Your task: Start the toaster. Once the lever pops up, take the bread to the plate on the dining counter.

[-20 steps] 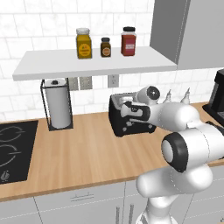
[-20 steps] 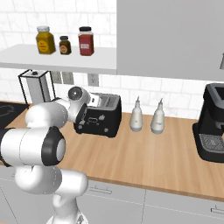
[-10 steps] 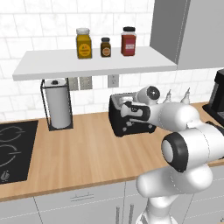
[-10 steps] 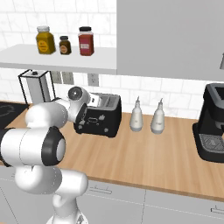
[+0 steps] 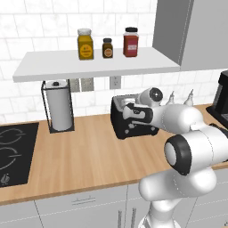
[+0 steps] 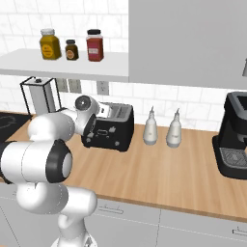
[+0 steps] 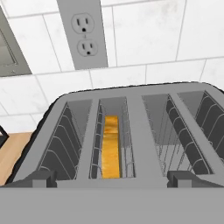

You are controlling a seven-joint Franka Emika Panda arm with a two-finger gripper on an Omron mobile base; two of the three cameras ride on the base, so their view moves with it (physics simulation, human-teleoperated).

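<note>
— At the wall-side counter: gripper [image 7: 112, 179] hovering just over the toaster [image 5: 133, 118], jaws spread wide, holding nothing.

— Bread [image 7: 111, 146] sitting directly below, standing edgewise along one slot.

We're in a home kitchen, rendered rather than real. We see a long wooden counter [image 5: 89, 156] with grey drawers below and white tiled walls behind. A stove top [image 5: 13, 151] sits at the left end, a paper towel roll [image 5: 58, 109] beside it. On the shelf [image 5: 89, 64] stand three jars [image 5: 107, 46], perhaps spices. A toaster [image 6: 108, 128] and a coffee machine [image 6: 234, 137] complete it.
</note>
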